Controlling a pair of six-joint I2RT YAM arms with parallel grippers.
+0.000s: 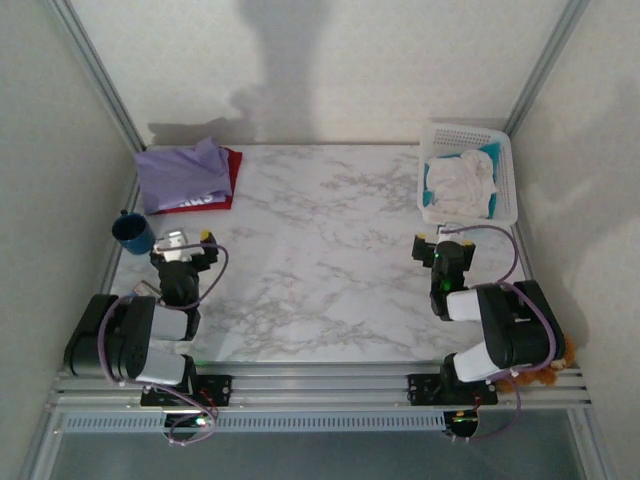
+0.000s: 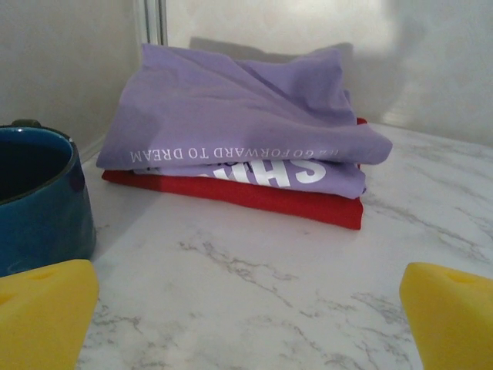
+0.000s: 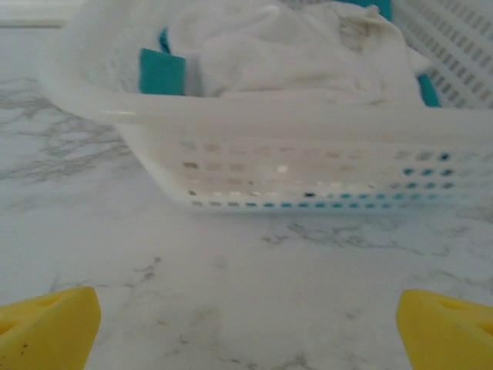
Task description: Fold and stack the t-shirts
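Folded t-shirts lie stacked at the table's back left: a lavender shirt (image 1: 180, 168) (image 2: 239, 100) with white lettering (image 2: 296, 171) on top, and a red shirt (image 1: 230, 178) (image 2: 277, 196) at the bottom. My left gripper (image 1: 187, 240) (image 2: 250, 320) rests low on the table just in front of the stack, open, with bare marble between its yellow fingertips (image 2: 42, 312). At the right, my right gripper (image 1: 430, 240) (image 3: 246, 327) is open too, facing the basket, nothing between its pads (image 3: 447, 327).
A dark blue mug (image 1: 132, 232) (image 2: 35, 196) stands left of the left gripper, close to the stack. A white plastic basket (image 1: 505, 185) (image 3: 308, 173) at the back right holds white and teal cloth (image 1: 460, 180) (image 3: 285, 46). Metal frame rails edge the marble table (image 1: 320, 270).
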